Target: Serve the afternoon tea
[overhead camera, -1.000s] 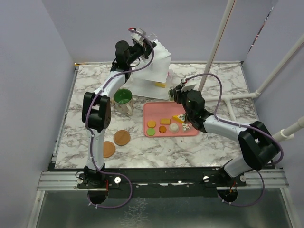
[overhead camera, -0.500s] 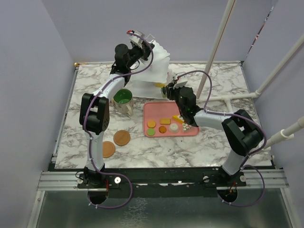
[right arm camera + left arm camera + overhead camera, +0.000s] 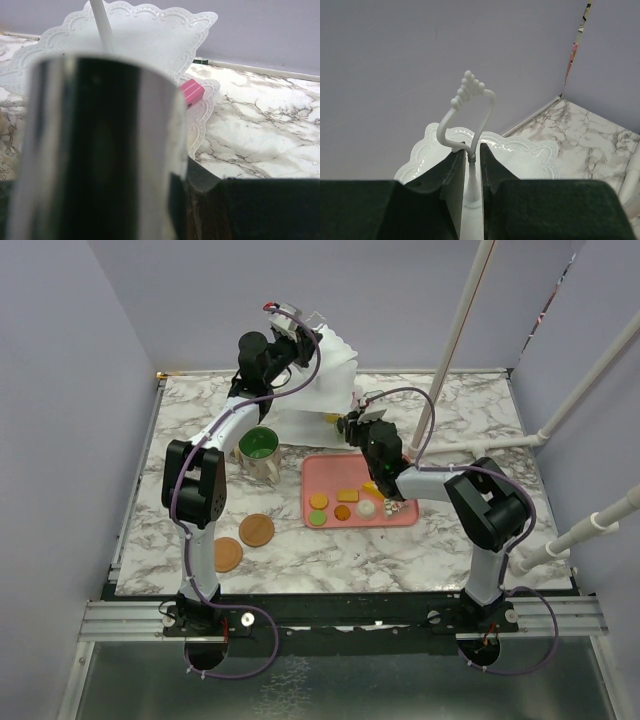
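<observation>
**Back centre crowded, edges open**

stand (image 3: 322, 390) fills back centre. left gripper (image 3: 472, 167) straddles its handle stem; right gripper (image 3: 348, 426) carries a shiny dark cylinder (probably, blurred) just beside the low tier. Slanted pole (image 3: 450, 350) crosses right rear. green mug (image 3: 258, 446), tray (image 3: 318, 475) and coasters (image 3: 257, 530) take mid-table. Bare table (image 3: 470, 540): left strip, front edge, right side.

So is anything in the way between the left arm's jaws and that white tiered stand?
Nothing visible. The left gripper is right at the top of the stand. Its jaws sit on either side of the thin centre post, just below the looped handle, with only slivers of gap showing.
</observation>
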`<move>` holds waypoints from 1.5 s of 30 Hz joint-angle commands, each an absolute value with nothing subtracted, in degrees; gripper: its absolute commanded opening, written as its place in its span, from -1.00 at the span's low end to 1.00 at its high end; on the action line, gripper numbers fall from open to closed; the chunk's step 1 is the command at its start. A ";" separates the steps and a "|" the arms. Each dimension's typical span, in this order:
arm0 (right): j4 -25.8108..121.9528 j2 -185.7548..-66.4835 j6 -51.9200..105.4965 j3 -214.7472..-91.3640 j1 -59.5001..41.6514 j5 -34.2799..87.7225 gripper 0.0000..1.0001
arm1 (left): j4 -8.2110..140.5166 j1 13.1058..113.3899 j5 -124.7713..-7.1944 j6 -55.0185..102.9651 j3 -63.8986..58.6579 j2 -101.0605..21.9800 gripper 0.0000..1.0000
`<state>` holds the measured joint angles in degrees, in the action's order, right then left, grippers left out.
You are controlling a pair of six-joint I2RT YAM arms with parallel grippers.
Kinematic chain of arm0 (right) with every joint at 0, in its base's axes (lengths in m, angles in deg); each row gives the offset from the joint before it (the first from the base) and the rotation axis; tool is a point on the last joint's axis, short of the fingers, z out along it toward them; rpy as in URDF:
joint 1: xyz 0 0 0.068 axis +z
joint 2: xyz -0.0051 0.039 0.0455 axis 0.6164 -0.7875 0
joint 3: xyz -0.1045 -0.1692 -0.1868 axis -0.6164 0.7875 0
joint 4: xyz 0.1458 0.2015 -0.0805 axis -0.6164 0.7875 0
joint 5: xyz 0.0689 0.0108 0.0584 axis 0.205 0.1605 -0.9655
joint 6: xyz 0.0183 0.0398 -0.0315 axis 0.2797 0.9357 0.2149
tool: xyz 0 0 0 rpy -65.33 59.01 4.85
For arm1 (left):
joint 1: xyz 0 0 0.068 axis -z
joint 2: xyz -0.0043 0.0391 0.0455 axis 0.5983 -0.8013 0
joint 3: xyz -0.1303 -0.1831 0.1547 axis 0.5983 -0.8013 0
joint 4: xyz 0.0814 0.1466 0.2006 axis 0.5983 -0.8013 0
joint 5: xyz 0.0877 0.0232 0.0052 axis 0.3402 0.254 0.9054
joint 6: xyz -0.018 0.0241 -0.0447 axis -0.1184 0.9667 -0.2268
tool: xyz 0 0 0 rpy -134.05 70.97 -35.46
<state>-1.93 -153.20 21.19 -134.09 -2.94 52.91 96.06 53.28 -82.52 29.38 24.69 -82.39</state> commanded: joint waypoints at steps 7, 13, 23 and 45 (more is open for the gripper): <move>-3.10 -156.63 20.50 -136.47 -3.41 54.79 -0.42 | 92.83 53.58 -84.26 29.97 24.53 -79.16 -0.12; -1.67 -155.14 21.11 -135.59 -3.42 54.75 -0.11 | 86.94 53.54 -86.43 30.24 26.97 -80.57 0.12; -0.01 -146.40 22.13 -130.95 -3.42 55.82 0.11 | 84.27 52.64 -91.96 28.83 33.80 -85.38 0.10; 24.47 -119.30 28.44 -115.87 -3.42 66.19 0.13 | 85.15 51.78 -95.29 25.20 43.92 -92.37 -0.97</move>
<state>17.83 -121.94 27.02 -117.17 -3.20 60.82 82.31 50.81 -96.46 25.82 43.95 -93.32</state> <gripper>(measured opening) 0.568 0.078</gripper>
